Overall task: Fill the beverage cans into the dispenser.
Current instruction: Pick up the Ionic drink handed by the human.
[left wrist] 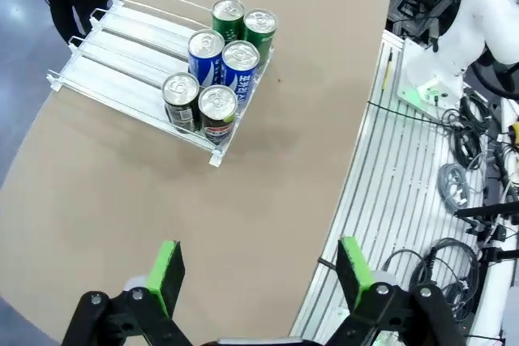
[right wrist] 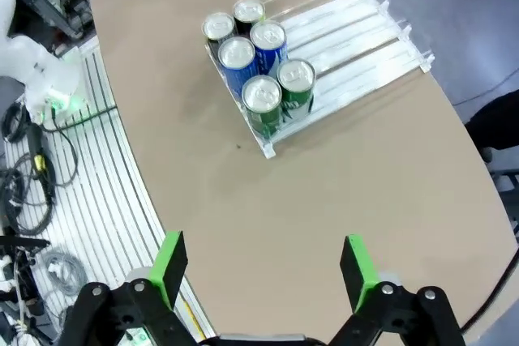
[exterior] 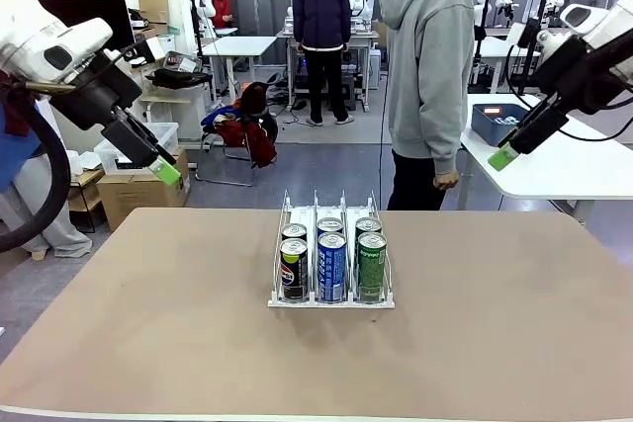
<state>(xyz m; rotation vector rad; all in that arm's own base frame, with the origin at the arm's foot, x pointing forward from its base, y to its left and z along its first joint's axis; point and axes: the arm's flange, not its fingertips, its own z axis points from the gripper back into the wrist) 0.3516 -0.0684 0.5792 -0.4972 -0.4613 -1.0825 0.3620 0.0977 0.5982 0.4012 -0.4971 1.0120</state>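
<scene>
Both arms hang high above the desk [exterior: 148, 323], well apart from everything on it. The left gripper [exterior: 163, 167] has its green pads [left wrist: 166, 269] spread wide with nothing between them, and the right gripper [exterior: 504, 155] is equally wide open and empty in its own wrist view [right wrist: 263, 269]. The dispenser [exterior: 316, 207] sits on the desk far below and between the two grippers, down and to the right of the left one and down and to the left of the right one. Seen from the left gripper it lies well ahead of the fingers, up and to the left [left wrist: 122, 46]; from the right gripper it lies ahead and slightly right [right wrist: 357, 22]. Six beverage cans stand upright in it, two per lane, packed together at the end nearest the robot: a black pair [exterior: 294, 269] in the lane on the left gripper's side, a blue pair [exterior: 332, 266] in the middle lane, and a green pair [exterior: 372, 266] in the lane on the right gripper's side. The rest of each lane, farther from both grippers, is bare. A person in a grey hoodie [exterior: 430, 76] stands beyond the desk's far edge, one hand [exterior: 445, 181] hanging by their side.
</scene>
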